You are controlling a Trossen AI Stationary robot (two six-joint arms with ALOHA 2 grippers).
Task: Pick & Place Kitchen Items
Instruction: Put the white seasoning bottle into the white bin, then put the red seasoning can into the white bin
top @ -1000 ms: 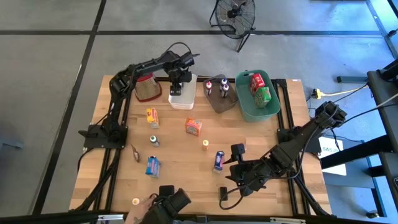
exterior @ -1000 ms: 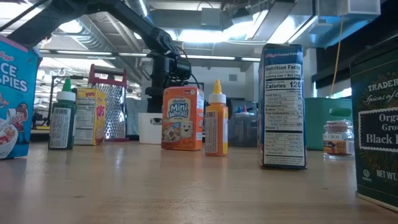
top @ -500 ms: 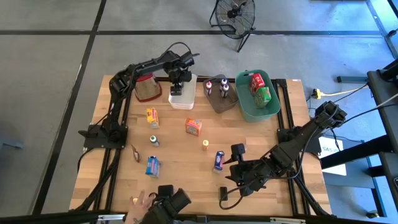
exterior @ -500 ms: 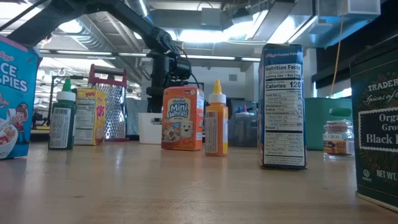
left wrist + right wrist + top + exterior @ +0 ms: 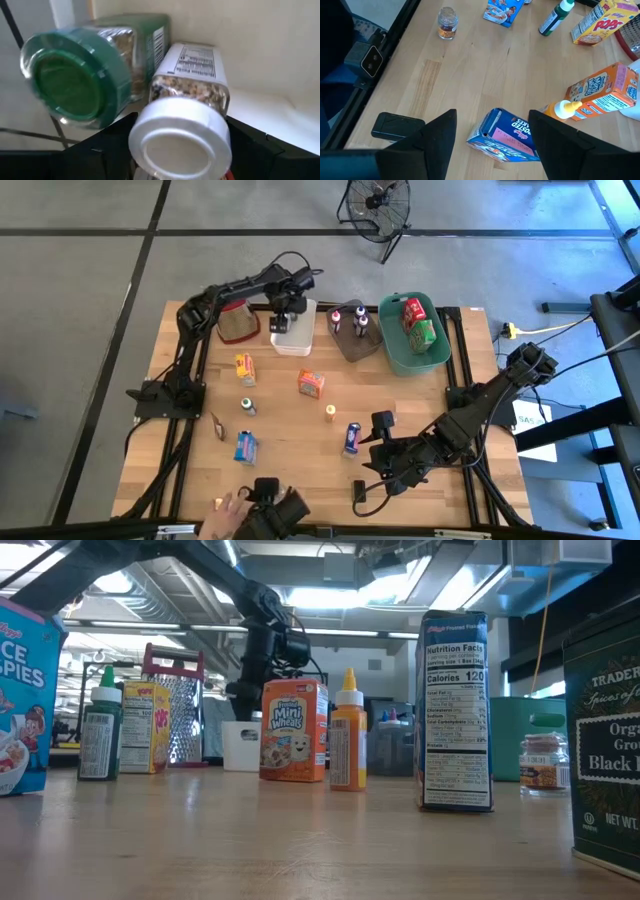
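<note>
Placing step: the left arm is setting a spice jar into the white bin [image 5: 298, 342] on the far side of the table [image 5: 290, 475]. I judge that this is the release part of the step.
Left claw: the left claw [image 5: 287, 310] hangs just over the white bin. In the left wrist view its two fingers stand spread, one on each side of the cap, and they seem not to press it.
Task thing: the white-capped jar [image 5: 180, 145] lies between these fingers with its cap toward the camera. It looks to rest inside the bin, though I cannot see its underside.
Neighbour: a green-capped jar [image 5: 75, 85] stands upright in the same bin, just beside the white-capped jar and maybe touching it.
Next move: I think the left claw must rise straight up out of the bin, keeping the fingers wide so that they do not catch the cap or push the green-capped jar.
Right claw: the right claw [image 5: 492, 115] waits on the near side of the table with its fingers wide apart and holding nothing.
Next candidate: a blue box [image 5: 506, 136] stands upright on the table just before the right claw, between its fingers in the right wrist view but not touching them.
</note>
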